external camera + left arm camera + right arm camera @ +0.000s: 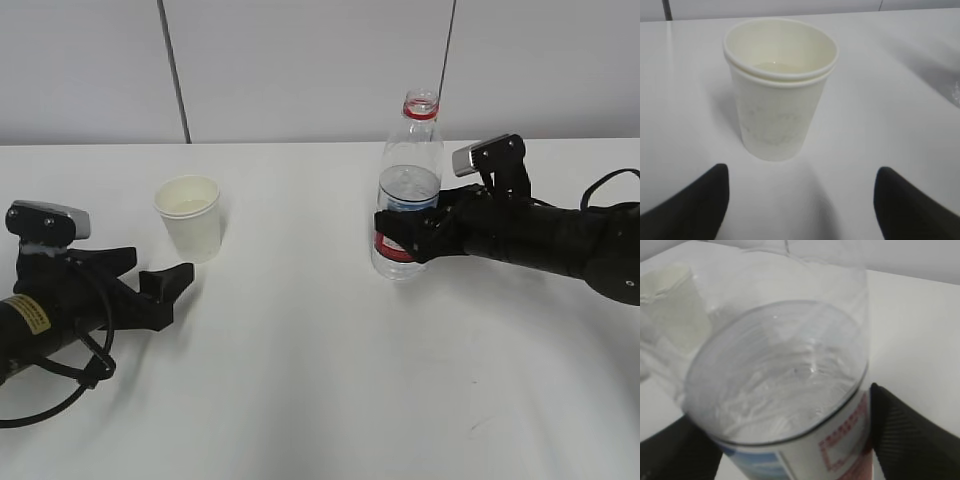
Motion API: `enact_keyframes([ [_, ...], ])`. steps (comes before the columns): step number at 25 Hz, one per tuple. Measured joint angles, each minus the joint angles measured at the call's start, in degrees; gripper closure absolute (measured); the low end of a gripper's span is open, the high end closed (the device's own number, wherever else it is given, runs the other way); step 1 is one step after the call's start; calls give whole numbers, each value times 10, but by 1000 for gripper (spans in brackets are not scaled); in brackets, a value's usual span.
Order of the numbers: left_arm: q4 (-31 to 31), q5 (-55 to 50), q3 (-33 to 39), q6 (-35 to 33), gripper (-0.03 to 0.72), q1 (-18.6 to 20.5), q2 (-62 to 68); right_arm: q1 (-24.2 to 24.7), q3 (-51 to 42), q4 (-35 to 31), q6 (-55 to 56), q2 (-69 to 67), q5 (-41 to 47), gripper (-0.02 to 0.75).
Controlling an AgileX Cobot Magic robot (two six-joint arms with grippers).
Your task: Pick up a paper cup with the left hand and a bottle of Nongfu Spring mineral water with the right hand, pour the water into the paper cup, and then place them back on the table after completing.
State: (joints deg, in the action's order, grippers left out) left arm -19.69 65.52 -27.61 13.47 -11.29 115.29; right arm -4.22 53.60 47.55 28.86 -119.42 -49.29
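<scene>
The cup (190, 217) stands on the table (300, 380), free, at 12 o'clock from the left fingers (700, 200), which gape wide. The right fingers (905, 435) sit around the standing bottle (408, 190); whether they squeeze it, I cannot tell.

1 paper cup (189, 216), 1 water bottle (409, 190), 2 arms w/ grippers, 1 table (300, 400).

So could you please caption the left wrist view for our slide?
Open black two-finger gripper facing an upright white paper cup on the plain white table.
</scene>
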Motion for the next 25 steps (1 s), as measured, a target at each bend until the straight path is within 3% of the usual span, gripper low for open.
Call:
enact_keyframes([
  [6,0,0,0,0,146,0,0,0,0,12,1,0,5,134],
  [12,0,0,0,0,146,0,0,0,0,16,5,0,5,83],
  [25,-1,0,0,0,146,0,0,0,0,71,53,2,25,78],
])
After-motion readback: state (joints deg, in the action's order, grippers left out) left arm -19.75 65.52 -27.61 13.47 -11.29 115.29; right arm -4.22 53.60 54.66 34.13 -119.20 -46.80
